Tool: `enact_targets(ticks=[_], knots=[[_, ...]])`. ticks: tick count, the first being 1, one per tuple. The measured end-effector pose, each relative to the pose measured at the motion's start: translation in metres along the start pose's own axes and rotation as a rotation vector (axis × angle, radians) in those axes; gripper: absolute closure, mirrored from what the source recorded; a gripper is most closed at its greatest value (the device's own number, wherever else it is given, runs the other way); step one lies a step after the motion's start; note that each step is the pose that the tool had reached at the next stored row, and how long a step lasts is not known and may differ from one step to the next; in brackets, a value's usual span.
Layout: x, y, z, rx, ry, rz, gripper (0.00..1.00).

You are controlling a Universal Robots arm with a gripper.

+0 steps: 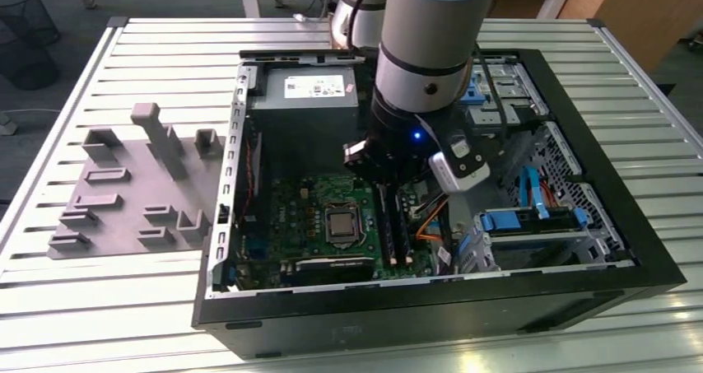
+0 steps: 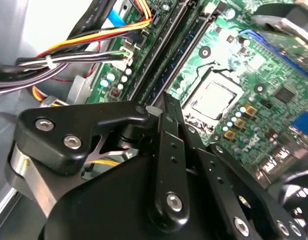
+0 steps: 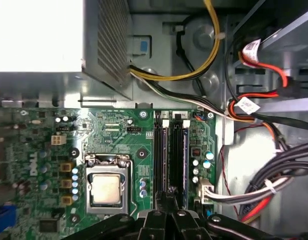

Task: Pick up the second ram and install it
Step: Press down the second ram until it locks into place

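My gripper (image 1: 381, 175) hangs low inside the open computer case (image 1: 220, 225), over the green motherboard (image 1: 308, 216). Its dark fingers are closed together, with their tips (image 2: 166, 97) right above one end of the two parallel memory slots (image 3: 171, 155). A narrow blue-edged stick stands in each slot, one (image 3: 164, 160) beside the other (image 3: 184, 160). I cannot tell which is the second ram, or whether the fingertips (image 3: 170, 197) touch it. Nothing shows between the fingers.
The processor socket (image 3: 106, 190) lies beside the slots. Cable bundles (image 3: 264, 190) crowd the other side, and yellow and black wires run to the silver power supply (image 3: 38, 35). Light-blue drive brackets (image 1: 516, 221) fill the case's corner. A grey fixture plate (image 1: 132, 184) lies on the table.
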State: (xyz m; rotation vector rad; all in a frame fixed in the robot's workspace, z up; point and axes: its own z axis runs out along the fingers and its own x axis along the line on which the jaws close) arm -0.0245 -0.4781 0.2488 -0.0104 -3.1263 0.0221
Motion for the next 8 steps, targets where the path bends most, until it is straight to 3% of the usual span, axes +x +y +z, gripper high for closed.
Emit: enact_targets(ticks=[8], knots=[[0.0, 0.0, -0.002, 0.0, 0.0, 0.0, 0.89]])
